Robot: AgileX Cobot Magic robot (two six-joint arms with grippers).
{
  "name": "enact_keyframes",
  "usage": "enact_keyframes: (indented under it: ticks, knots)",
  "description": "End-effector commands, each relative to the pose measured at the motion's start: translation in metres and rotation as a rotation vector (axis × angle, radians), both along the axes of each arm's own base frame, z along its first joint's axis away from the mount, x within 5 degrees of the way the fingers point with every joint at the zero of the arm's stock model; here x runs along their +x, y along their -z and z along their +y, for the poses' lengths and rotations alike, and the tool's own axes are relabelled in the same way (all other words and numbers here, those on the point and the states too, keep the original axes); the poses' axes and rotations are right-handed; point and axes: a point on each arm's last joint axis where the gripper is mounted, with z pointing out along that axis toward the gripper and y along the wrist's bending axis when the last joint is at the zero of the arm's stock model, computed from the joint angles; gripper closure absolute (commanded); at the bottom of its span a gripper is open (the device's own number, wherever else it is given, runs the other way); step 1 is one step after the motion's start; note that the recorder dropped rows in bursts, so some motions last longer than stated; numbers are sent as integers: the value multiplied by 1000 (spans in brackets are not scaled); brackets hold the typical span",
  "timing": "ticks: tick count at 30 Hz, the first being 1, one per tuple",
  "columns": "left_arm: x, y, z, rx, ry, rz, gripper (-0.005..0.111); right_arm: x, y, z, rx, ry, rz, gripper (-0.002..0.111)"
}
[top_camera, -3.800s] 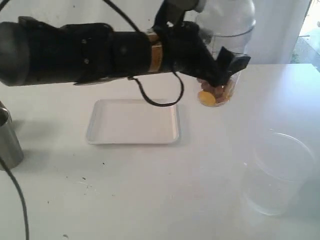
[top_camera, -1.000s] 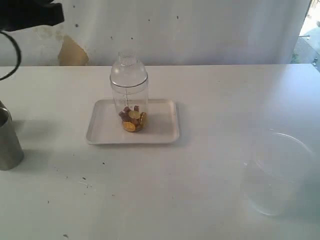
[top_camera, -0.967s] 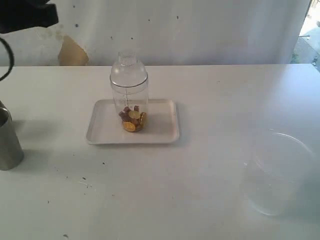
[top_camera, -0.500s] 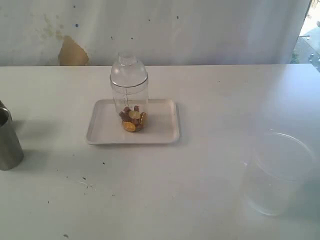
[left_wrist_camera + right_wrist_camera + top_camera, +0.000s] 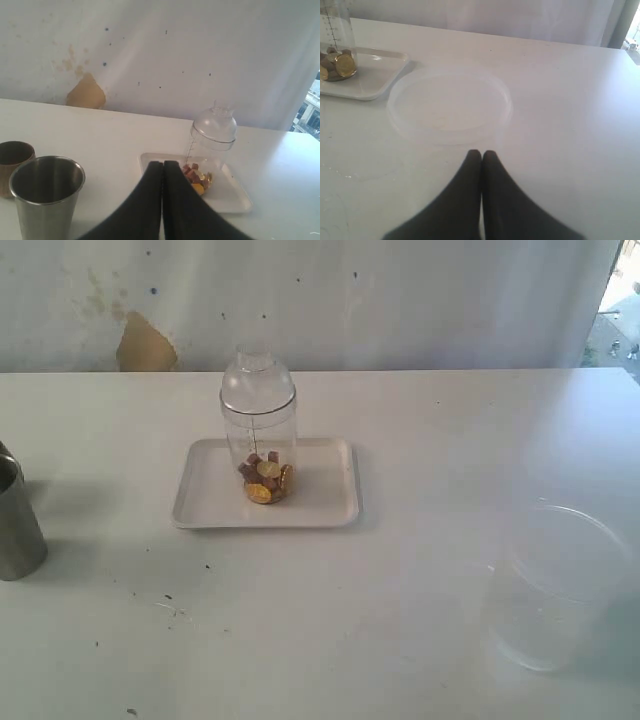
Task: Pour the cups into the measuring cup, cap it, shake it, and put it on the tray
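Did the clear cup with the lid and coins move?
Yes. The measuring cup went left, from past the tray's right edge onto the tray.

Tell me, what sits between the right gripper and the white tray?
A wide clear container stands between the right gripper and the tray, just ahead of its closed jaws. The right wrist view shows it.

A wide, unmarked clear container (image 5: pixel 560 585) stands on the white table (image 5: pixel 400 440) toward the right of the exterior view, while the pale wall (image 5: pixel 400 300) behind carries a brown patch (image 5: pixel 146 345) and scattered dark specks
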Motion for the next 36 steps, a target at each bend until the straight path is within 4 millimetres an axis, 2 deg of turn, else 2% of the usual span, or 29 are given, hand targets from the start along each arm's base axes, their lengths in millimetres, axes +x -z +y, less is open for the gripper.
enact_keyframes:
  ticks: [1, 11, 19, 23, 25, 30, 36]
  knots:
    - [-1, 1, 1, -2, -4, 3, 106, 0, 0, 0, -6, -4, -7, 108]
    - [-1, 3, 1, 14, -9, 14, 106, 0, 0, 0, -6, -4, -7, 108]
    - [-3, 5, -2, 173, 41, -7, 106, 0, 0, 0, -6, -4, -7, 108]
    - [-5, 9, -6, 199, 37, -58, 106, 0, 0, 0, -6, -4, -7, 108]
    - [-6, 16, -3, 197, -18, -89, 106, 0, 0, 0, -6, -4, -7, 108]
    - [-7, 49, 5, 179, -161, -115, 106, 0, 0, 0, -6, -4, -7, 108]
    - [-1, 91, 9, 137, -244, -15, 106, 0, 0, 0, -6, -4, -7, 108]
